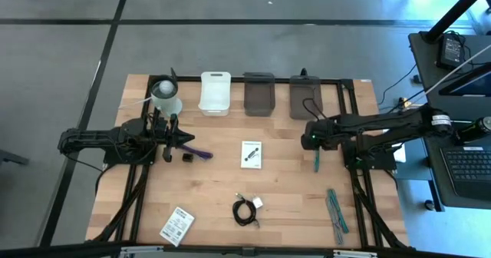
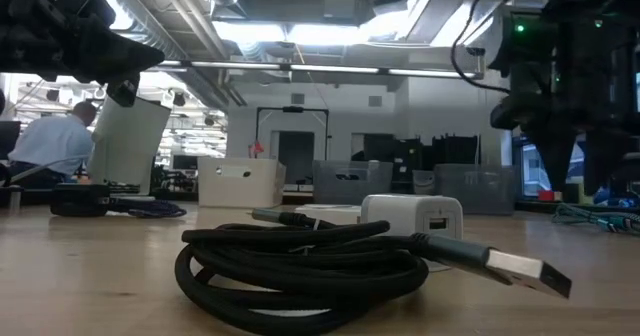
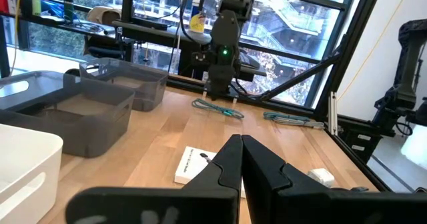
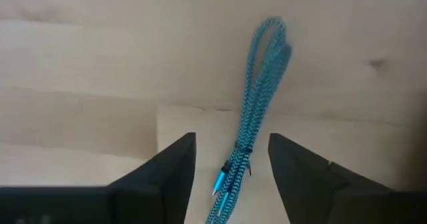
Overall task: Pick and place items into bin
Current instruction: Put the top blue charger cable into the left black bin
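Observation:
My right gripper (image 4: 232, 165) points down, open, over a folded teal strip (image 4: 257, 97) that lies flat on the table; one finger stands on either side of the strip's connector end without touching it. In the high view this strip (image 1: 316, 160) sticks out below the right gripper (image 1: 313, 141). A second bunch of teal strips (image 1: 336, 210) lies nearer the front right. A white card (image 1: 251, 153), a black coiled cable (image 1: 245, 211), a white packet (image 1: 177, 226), a small black cube (image 1: 186, 157) and a bundle of purple cord (image 1: 201, 154) lie on the table. My left gripper (image 3: 240, 161) waits shut at the left.
A white bin (image 1: 215, 93) and two grey bins (image 1: 259, 94) (image 1: 304, 97) stand in a row at the far edge. A white cup with a ball (image 1: 165, 95) stands far left, beside the left arm. A person sits in the room beyond the table (image 2: 55, 141).

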Available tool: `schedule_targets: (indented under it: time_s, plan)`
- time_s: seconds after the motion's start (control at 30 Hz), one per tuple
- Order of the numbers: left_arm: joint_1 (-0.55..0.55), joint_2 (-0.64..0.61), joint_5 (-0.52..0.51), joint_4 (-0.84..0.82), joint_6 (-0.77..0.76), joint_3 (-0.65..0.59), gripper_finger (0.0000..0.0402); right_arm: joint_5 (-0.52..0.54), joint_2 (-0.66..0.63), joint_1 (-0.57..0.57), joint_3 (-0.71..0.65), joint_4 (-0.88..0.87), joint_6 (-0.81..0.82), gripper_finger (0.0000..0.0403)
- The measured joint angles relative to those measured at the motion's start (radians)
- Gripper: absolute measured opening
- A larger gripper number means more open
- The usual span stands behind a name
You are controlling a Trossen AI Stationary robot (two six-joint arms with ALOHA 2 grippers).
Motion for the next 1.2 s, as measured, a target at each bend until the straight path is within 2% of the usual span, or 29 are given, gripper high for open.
schedule_targets:
  time_s: [0.2, 0.37, 0.63, 0.83, 1.03, 1.2]
  plan:
    - [0.0, 0.0, 0.0, 0.0, 0.0, 0.0, 0.0004, -0.016, 0.033, 0.042, -0.039, 0.018, 0.065, 0.0196]
    - [0.0, 0.0, 0.0, 0.0, 0.0, 0.0, 0.0004, -0.017, 0.101, 0.053, -0.04, 0.054, 0.086, 0.0174]
    - [0.0, 0.0, 0.0, 0.0, 0.0, 0.0, 0.0004, -0.009, 0.253, 0.077, -0.026, 0.113, 0.086, 0.0095]
    - [0.0, 0.0, 0.0, 0.0, 0.0, 0.0, 0.0004, 0.013, 0.233, 0.089, -0.019, 0.083, 0.083, 0.0017]
    - [0.0, 0.0, 0.0, 0.001, 0.0, 0.0, 0.0004, 0.064, 0.118, 0.085, 0.11, -0.024, 0.031, 0.0016]
    - [0.0, 0.0, 0.0, 0.003, 0.0, 0.0, 0.0004, 0.249, 0.062, 0.072, 0.339, -0.154, -0.06, 0.0016]
